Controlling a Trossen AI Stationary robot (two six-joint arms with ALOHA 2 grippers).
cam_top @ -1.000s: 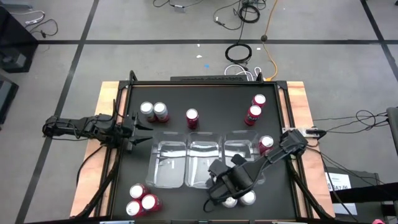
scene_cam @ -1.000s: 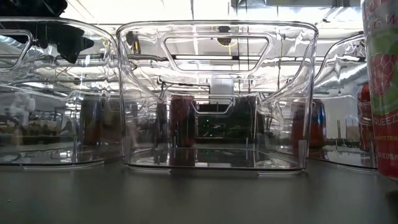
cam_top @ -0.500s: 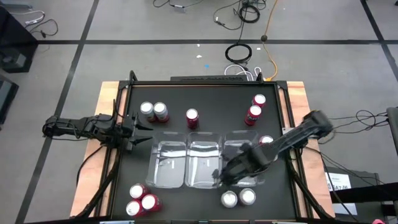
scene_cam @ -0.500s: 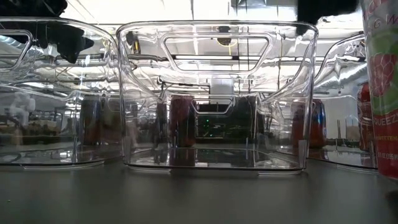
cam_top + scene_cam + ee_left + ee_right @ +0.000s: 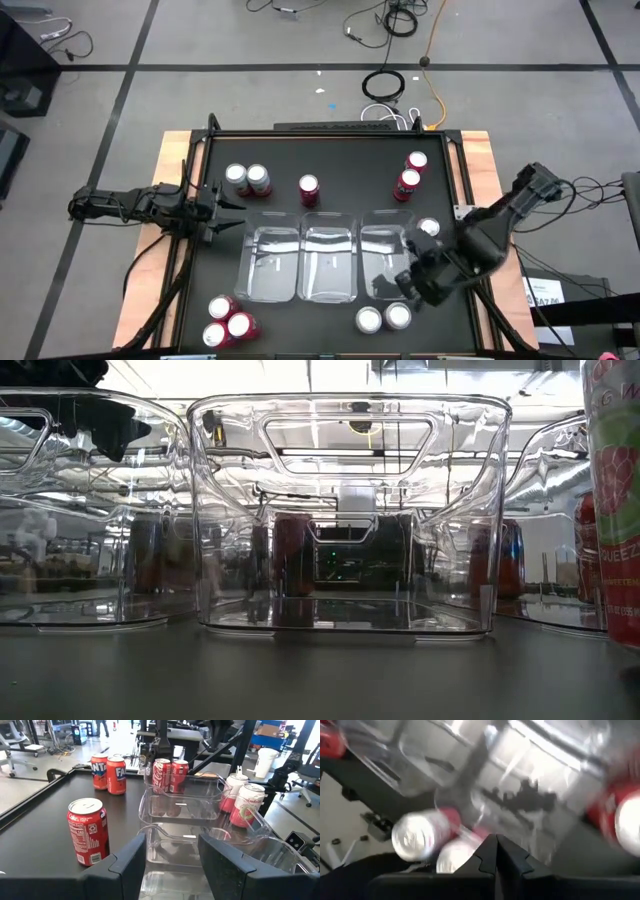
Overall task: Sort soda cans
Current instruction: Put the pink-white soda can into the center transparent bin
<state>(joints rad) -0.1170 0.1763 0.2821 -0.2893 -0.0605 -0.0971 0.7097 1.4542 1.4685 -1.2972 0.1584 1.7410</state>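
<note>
The right gripper is seen above the worktop near its right edge, at the front right corner of the right tray, with the arm running off toward the right edge. Its fingers are pressed together in the right wrist view, with nothing between them. Just in front of it, two silver-topped cans stand touching each other near the front edge; they show blurred in the right wrist view. Two cans stand just beside the right tray, toward the right edge. The middle tray and left tray lie in a row with the right one, side by side across the middle of the worktop; all three are clear and hold no cans. The left gripper is held at the left edge, level with the trays' far side, fingers spread and holding nothing. A pair of cans stands near the far left, a single red can just behind the middle tray, and two red cans near the far right corner. Three red cans are clustered at the front left corner. In the low view the trays fill the frame, with one can close at the right.
</note>
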